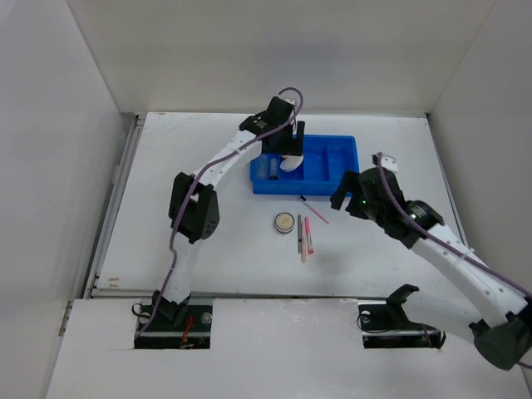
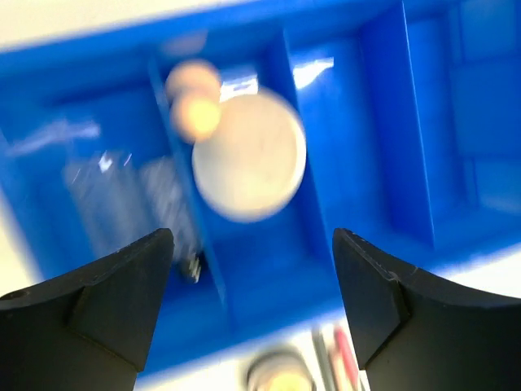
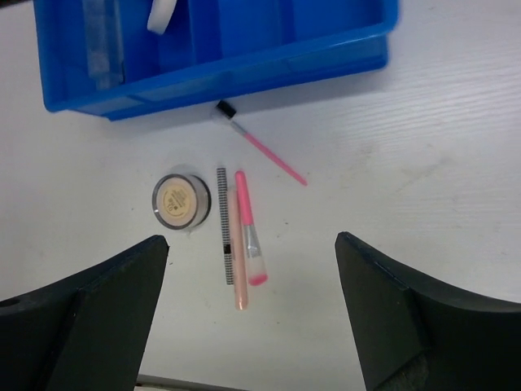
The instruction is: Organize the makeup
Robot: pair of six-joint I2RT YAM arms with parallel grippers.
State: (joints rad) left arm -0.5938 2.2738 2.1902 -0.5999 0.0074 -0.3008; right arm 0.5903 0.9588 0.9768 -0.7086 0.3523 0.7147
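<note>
My left gripper [image 1: 287,146] [image 2: 252,244] hangs open over the left end of the blue tray [image 1: 304,188] [image 2: 391,147], with nothing between its fingers. Below it in the tray lie a cream round puff [image 2: 248,155] [image 1: 291,163], a peach sponge [image 2: 194,114] and a clear tube [image 2: 106,204] [image 1: 266,169]. The left wrist view is blurred. On the table in front of the tray sit a round beige compact [image 1: 284,222] [image 3: 181,200], a dark pencil [image 3: 224,228], a peach pencil [image 3: 238,257] and a pink brush [image 3: 248,224]. My right gripper [image 1: 347,194] [image 3: 252,244] is open above them and holds nothing.
A thin pink brush [image 3: 260,147] [image 1: 316,209] lies slanted just in front of the tray's front wall [image 3: 244,61]. White walls close in the table on the left, back and right. The right arm reaches in from the lower right.
</note>
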